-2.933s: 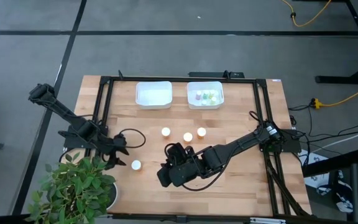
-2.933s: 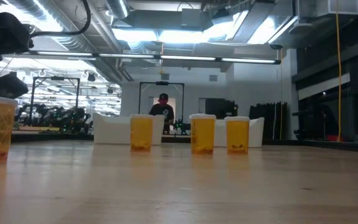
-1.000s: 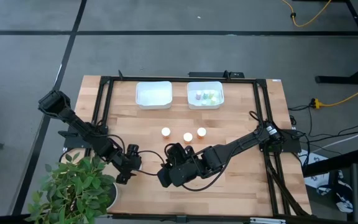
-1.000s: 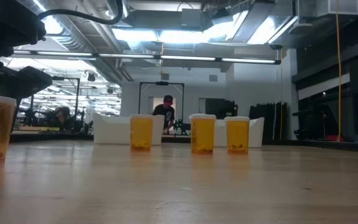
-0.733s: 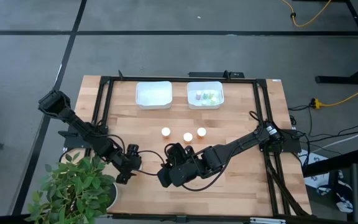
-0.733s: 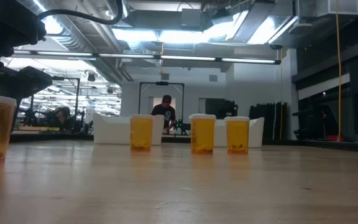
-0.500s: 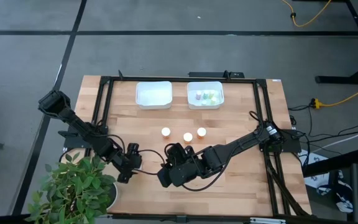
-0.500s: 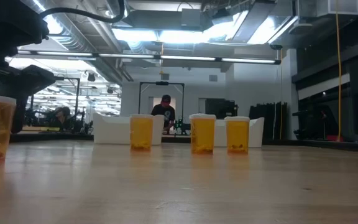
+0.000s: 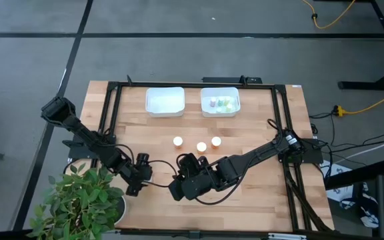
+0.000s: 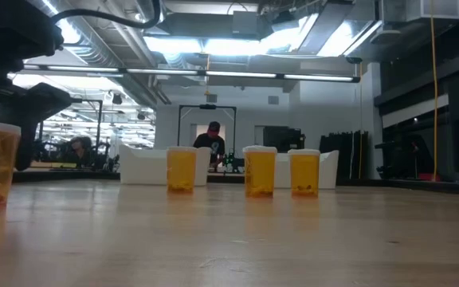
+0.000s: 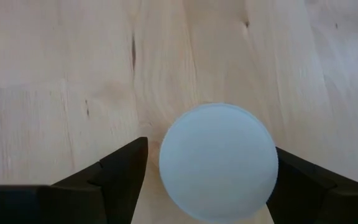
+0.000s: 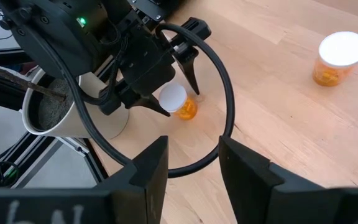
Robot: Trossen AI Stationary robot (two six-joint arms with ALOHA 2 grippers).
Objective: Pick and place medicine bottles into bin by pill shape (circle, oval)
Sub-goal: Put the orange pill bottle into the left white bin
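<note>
Two tool fingers [image 11: 120, 171] flank bottle [image 11: 218, 160], overhead-hidden.

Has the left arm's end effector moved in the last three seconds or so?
Yes. The left end effector has shifted right, toward the table's near edge, away from the black frame rail, and now straddles the white-capped orange bottle.

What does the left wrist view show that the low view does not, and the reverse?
Only the left wrist view: the bottle's white cap from above, between the open left end effector's fingers, the left one clear of it, the right one meeting its edge in the picture. Only the low view: three orange bottles in a row, white bins behind them, a person far off. Both: that near bottle and the wooden table.
</note>
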